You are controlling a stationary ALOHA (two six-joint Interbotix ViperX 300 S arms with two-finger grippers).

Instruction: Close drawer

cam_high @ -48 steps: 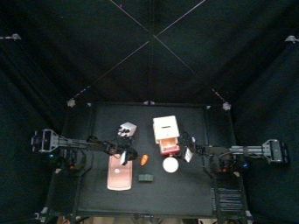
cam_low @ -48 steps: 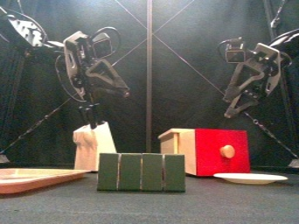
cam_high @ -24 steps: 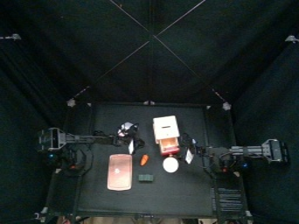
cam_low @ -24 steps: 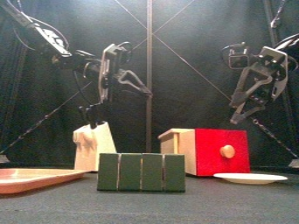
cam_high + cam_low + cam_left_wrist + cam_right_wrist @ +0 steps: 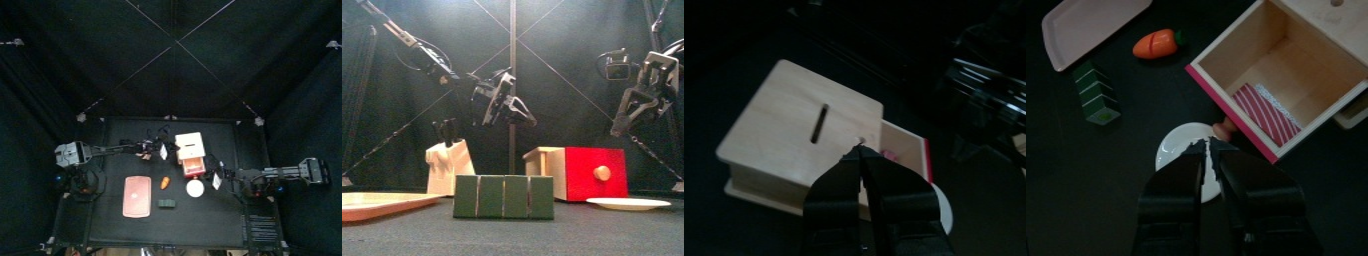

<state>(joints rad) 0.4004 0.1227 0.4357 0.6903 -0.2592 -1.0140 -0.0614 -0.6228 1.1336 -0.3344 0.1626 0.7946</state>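
Note:
The light tan cabinet (image 5: pixel 190 143) stands mid-table, and its reddish-pink drawer (image 5: pixel 195 163) is pulled out toward the table's front. In the front view the drawer's red face (image 5: pixel 596 173) with its round knob juts right of the cabinet (image 5: pixel 544 160). My left gripper (image 5: pixel 862 152) hovers above the cabinet's slotted top (image 5: pixel 804 125), jaws together and empty. My right gripper (image 5: pixel 1208 148) hangs high over the drawer's pink front wall (image 5: pixel 1229 113) and the white disc (image 5: pixel 1180 152), also shut on nothing. The drawer holds a striped pink piece.
A white disc (image 5: pixel 195 187) lies in front of the drawer. A pink slab (image 5: pixel 135 196), a green block (image 5: pixel 167 203) and a small orange piece (image 5: pixel 164 183) lie front left. A tan wooden block (image 5: pixel 449 167) stands left of the cabinet.
The left arm swung right, from above the tan block to over the cabinet, and its jaws closed. The right gripper's jaws narrowed from wide open; it barely moved.

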